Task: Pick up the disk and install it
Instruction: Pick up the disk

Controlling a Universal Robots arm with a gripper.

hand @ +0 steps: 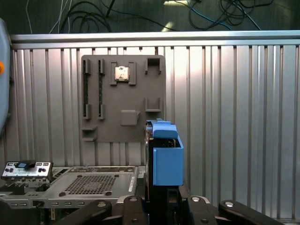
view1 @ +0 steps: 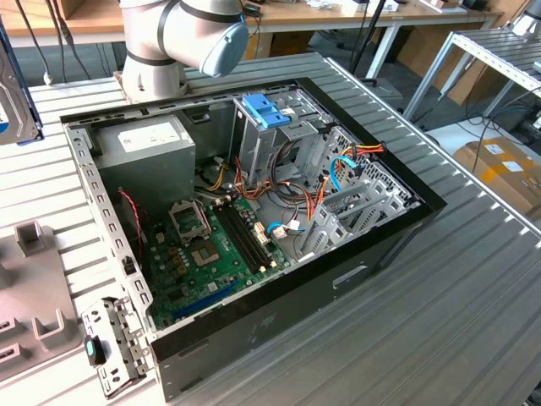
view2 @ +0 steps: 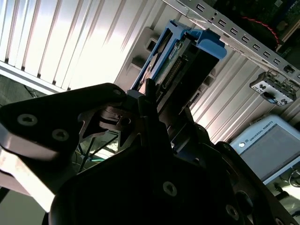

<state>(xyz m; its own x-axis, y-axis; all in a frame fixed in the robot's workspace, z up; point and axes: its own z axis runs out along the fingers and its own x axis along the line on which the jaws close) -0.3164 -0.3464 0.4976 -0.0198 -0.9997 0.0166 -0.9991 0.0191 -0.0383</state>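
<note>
Gripper clamped on the disk, clear of the case.
The gripper (hand: 161, 200) pinched the disk (hand: 166, 159) between its fingers, the disk sticking out ahead. The ribbed table (hand: 234, 117) and grey fixture plate (hand: 123, 98) lay well beyond, the computer case (hand: 89, 183) beside.

Arm (view1: 152, 38): silver-grey cylindrical shells, at 11 o'clock in the exterior view.
Joint cap (view1: 221, 42): rounded pale blue-grey cover on the arm's 3 o'clock side.
Hand (view2: 161, 101): matte black angular plates and links in the second wrist view.
Screws (view2: 169, 188): small silver round heads, sunk in the black plates.
</note>
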